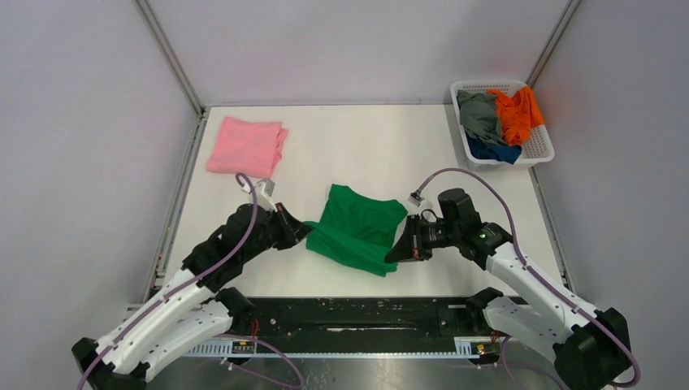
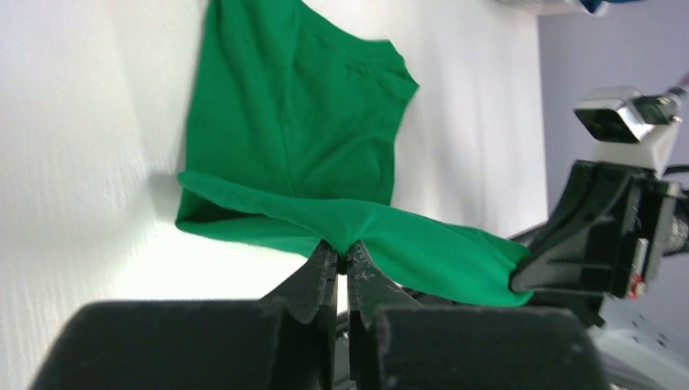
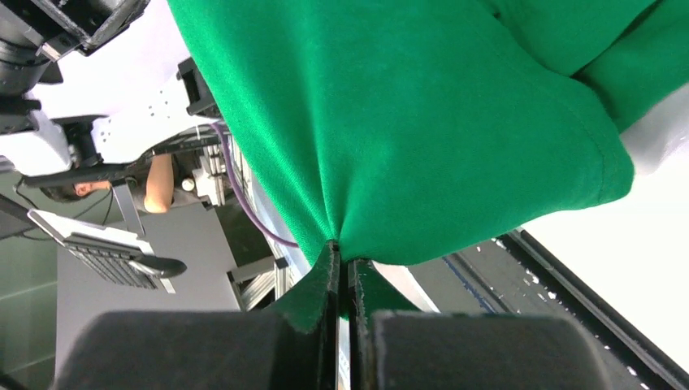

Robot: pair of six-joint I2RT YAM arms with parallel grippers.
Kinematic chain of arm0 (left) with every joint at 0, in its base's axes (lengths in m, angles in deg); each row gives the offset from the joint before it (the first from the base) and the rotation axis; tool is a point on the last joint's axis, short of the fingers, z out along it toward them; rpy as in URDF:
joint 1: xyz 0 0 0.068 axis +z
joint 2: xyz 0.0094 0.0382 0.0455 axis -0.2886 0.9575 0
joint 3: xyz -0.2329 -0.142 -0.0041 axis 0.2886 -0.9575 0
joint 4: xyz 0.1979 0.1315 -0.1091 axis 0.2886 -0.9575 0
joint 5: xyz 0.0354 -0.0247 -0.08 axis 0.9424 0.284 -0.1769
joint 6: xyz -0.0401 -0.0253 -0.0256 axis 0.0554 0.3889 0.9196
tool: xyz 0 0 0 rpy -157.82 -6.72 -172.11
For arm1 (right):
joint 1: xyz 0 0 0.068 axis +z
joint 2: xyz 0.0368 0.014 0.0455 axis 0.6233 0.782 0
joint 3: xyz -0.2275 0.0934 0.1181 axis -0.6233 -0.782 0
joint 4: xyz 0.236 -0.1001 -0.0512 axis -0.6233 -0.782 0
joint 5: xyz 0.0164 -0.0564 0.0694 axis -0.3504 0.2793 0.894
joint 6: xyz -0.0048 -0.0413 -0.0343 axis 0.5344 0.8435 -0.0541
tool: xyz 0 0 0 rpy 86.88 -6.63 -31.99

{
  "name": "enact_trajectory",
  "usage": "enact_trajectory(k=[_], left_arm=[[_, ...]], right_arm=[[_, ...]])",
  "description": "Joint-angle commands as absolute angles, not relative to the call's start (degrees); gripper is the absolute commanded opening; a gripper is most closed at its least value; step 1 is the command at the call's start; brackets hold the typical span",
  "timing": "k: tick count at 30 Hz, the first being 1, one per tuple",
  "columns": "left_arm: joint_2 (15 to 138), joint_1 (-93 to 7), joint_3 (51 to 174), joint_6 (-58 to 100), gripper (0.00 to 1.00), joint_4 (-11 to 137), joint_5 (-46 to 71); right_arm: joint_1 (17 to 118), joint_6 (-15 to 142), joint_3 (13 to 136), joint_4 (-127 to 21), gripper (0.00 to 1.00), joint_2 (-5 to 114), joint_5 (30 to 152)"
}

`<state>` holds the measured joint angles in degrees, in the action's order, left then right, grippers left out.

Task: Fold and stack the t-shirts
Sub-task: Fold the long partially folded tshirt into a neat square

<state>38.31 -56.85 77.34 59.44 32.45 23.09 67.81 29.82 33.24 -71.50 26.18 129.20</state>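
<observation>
We found the green t-shirt (image 1: 361, 223) near the middle of the table (image 1: 366, 146), somewhat toward its near edge. Its far part lay flat on the white surface, while its near edge was lifted off the surface.

The left end effector (image 1: 302, 234) had its fingers pressed together on the left end of that raised edge. In the left wrist view, a small bunch of green cloth sat pinched right at the tips. The right end effector (image 1: 400, 250) was pinching the right end of the same edge, and in the right wrist view the cloth fanned out in creases from its closed tips. Between the two grips the edge ran as a raised band of green above the table.

The pink t-shirt (image 1: 246, 146) lay folded in the far left corner of the table, well apart from the green one. A white slatted basket (image 1: 540, 150) stood in the far right corner. Three crumpled shirts were piled in it. The orange t-shirt (image 1: 518, 112) was on the right, the grey t-shirt (image 1: 479, 114) on the left, and the dark blue t-shirt (image 1: 494, 152) at the near end, beneath the other two.
</observation>
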Motion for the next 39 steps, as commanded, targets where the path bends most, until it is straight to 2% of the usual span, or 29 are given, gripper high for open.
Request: enact_trajectory(k=[1, 4, 9, 17, 23, 25, 26, 27, 28, 30, 31, 34, 35, 38, 39], left_arm=[[44.1, -56.3, 83.3, 56.5, 0.00, 41.1, 33.2], [47.4, -55.3, 84.7, 55.9, 0.00, 43.9, 34.3], [51.9, -50.5, 84.8, 56.7, 0.00, 48.2, 28.9], [63.7, -46.3, 88.6, 56.2, 0.00, 52.9, 25.6], [78.2, -44.7, 94.5, 56.4, 0.00, 58.5, 21.8], [84.0, -44.5, 98.2, 56.2, 0.00, 59.1, 19.2], [86.9, -44.4, 100.0, 56.0, 0.00, 59.3, 18.1], [89.8, -44.3, 101.9, 55.8, 0.00, 59.4, 17.5], [92.7, -44.3, 103.9, 55.6, 0.05, 59.1, 16.8], [98.0, -43.8, 108.3, 55.2, 0.31, 58.2, 14.3], [100.1, -43.6, 110.5, 54.9, 0.44, 57.7, 12.9], [102.8, -43.3, 115.6, 53.6, 0.78, 53.9, 11.7], [102.4, -43.2, 116.3, 52.9, 0.97, 53.2, 11.8], [99.2, -43.3, 115.5, 51.7, 0.99, 51.1, 12.7], [98.0, -43.3, 114.6, 51.4, 0.99, 50.6, 12.9]], right_arm=[[64.6, 29.3, 35.3, -66.0, 0.00, 29.8, 132.0], [62.1, 26.1, 34.5, -58.9, 0.00, 33.7, 134.7], [59.5, 14.5, 30.4, -35.3, 0.00, 39.8, 137.9], [52.5, 6.5, 25.7, -18.1, 0.00, 51.6, 140.6], [47.3, 7.5, 24.9, -14.0, 0.00, 60.1, 141.2], [45.5, 7.1, 24.9, -12.1, 0.05, 64.1, 141.0], [44.9, 6.7, 25.0, -10.6, 0.13, 65.5, 140.7], [44.2, 6.1, 25.2, -9.6, 0.26, 67.2, 140.2], [43.6, 5.4, 25.8, -8.3, 0.45, 68.8, 140.1], [42.5, 3.8, 27.4, -5.6, 0.96, 71.5, 140.1], [41.8, 2.1, 28.0, -3.8, 0.99, 72.2, 140.1], [39.8, -0.8, 29.0, -0.5, 0.99, 71.7, 139.7], [39.6, -0.5, 29.2, -1.3, 0.99, 70.4, 139.3], [39.5, 7.8, 30.1, -15.2, 1.00, 63.7, 135.8], [39.5, 13.0, 30.8, -26.9, 1.00, 60.9, 133.0]])
